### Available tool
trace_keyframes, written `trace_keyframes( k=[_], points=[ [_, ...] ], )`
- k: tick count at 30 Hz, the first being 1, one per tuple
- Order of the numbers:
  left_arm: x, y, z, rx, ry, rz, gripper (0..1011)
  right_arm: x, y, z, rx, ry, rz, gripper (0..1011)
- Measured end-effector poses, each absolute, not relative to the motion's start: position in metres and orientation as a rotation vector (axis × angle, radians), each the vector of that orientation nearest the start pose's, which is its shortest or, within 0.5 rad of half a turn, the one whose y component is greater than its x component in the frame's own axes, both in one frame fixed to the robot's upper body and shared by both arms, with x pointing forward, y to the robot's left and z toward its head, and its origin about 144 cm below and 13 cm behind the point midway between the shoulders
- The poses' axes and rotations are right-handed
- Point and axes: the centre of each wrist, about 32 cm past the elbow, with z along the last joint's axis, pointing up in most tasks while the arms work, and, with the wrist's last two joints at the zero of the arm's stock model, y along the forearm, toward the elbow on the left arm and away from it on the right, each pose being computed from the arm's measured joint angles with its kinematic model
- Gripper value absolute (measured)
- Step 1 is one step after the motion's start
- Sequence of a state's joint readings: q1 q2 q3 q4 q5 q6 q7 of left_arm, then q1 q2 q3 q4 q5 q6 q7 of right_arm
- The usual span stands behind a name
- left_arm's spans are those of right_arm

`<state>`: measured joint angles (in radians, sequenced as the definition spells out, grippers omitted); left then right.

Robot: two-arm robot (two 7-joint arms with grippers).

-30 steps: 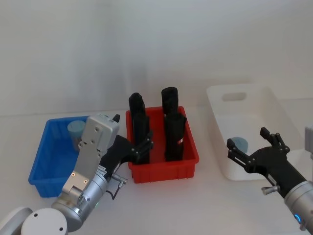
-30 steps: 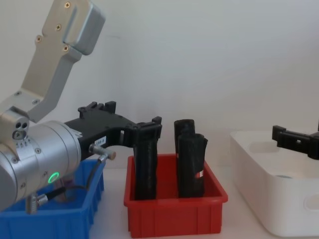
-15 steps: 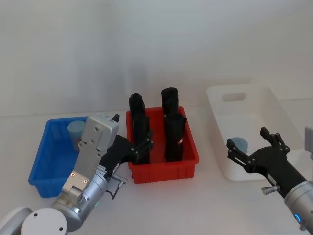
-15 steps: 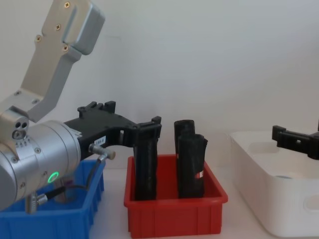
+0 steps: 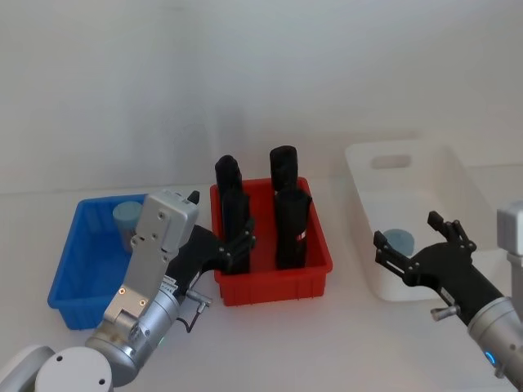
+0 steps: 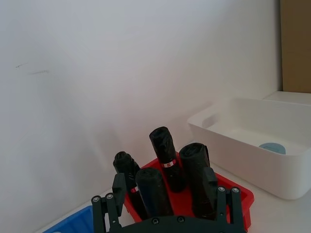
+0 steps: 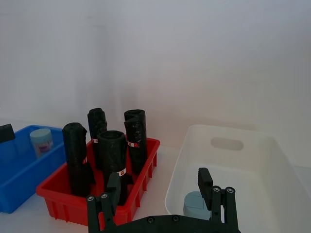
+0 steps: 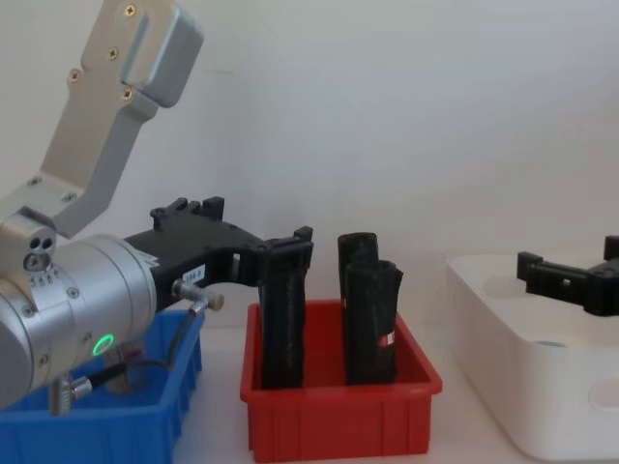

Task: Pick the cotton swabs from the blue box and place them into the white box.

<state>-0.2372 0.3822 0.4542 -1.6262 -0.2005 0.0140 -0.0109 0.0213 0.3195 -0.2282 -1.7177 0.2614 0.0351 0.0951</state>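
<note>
One jar of cotton swabs (image 5: 127,219) stands in the far corner of the blue box (image 5: 72,282), also seen as the jar (image 7: 41,141) in the right wrist view. A second jar (image 5: 399,240) rests inside the white box (image 5: 458,175), its pale lid (image 6: 272,147) showing over the wall. My left gripper (image 5: 239,249) hovers open and empty at the red bin's near left corner, beside the blue box. My right gripper (image 5: 406,231) is open and empty above the white box's near left part, over that jar (image 7: 197,204).
Between the two boxes sits a red bin (image 5: 274,282) holding several tall black upright rolls (image 5: 290,229). A white wall runs close behind everything. Bare tabletop lies in front of the bins.
My right gripper has shifted slightly to the left over the white box, still open. The left arm and both jars have not moved.
</note>
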Motion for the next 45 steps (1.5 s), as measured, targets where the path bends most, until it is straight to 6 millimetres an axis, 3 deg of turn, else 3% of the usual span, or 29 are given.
trace_keyframes(
  k=[19,31,45],
  points=[
    [0.492,0.198,1.204,0.061,-0.268,1.124,1004,0.511,-0.228,1.174,-0.057,-0.097,-1.099,1001],
    [0.492,0.198,1.204,0.061,-0.268,1.124,1004,0.562,-0.210,1.163,-0.106,-0.096,-0.971,1001],
    [0.492,0.198,1.204,0.061,-0.268,1.124,1004,0.601,-0.193,1.154,-0.143,-0.089,-0.903,1001]
  ],
)
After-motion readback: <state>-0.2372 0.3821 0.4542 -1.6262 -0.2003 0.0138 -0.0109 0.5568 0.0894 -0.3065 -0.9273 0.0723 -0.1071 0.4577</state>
